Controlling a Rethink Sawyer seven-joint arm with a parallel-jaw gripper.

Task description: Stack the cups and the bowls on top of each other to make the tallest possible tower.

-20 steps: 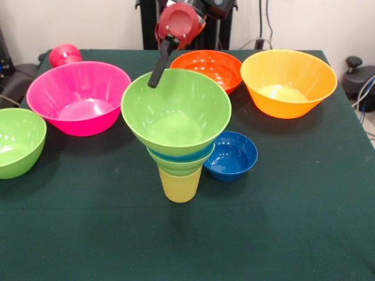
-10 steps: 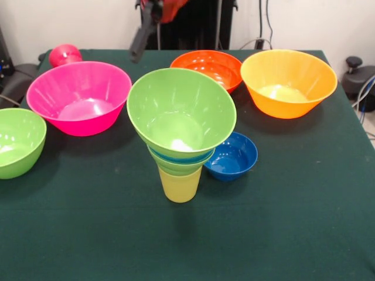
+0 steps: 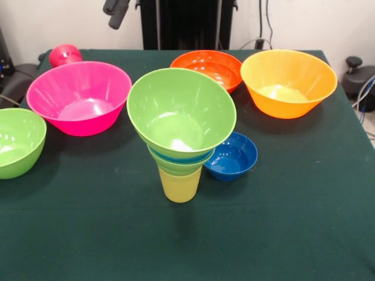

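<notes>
Front view. A funnel-shaped tower [image 3: 180, 137] stands near the middle of the dark green cloth-covered desk [image 3: 281, 234]. Its base is a pale yellow plastic cup [image 3: 180, 185]; above it sit nested glossy bowls, a small lime green one, a light blue rim just visible, and a large lime green plastic bowl [image 3: 181, 111] on top, which tilts toward the picture's right. A small dark blue plastic bowl [image 3: 232, 155] lies just beside the tower's base on the right. Toward the far edge stand a ribbed orange-red plastic bowl [image 3: 208, 67] and, near the far right corner, a large yellow-orange plastic bowl [image 3: 289, 82]. A large pink plastic bowl [image 3: 79, 96] sits toward the far left, with a red plastic cup [image 3: 64, 54] behind it at the far left corner. A second large lime green bowl [image 3: 17, 140] is cut off by the left edge. The end effector [image 3: 116, 12] shows only as dark tips at the picture's top edge, above the far left part of the desk and well apart from the tower; whether it is spread or pressed together cannot be told.
</notes>
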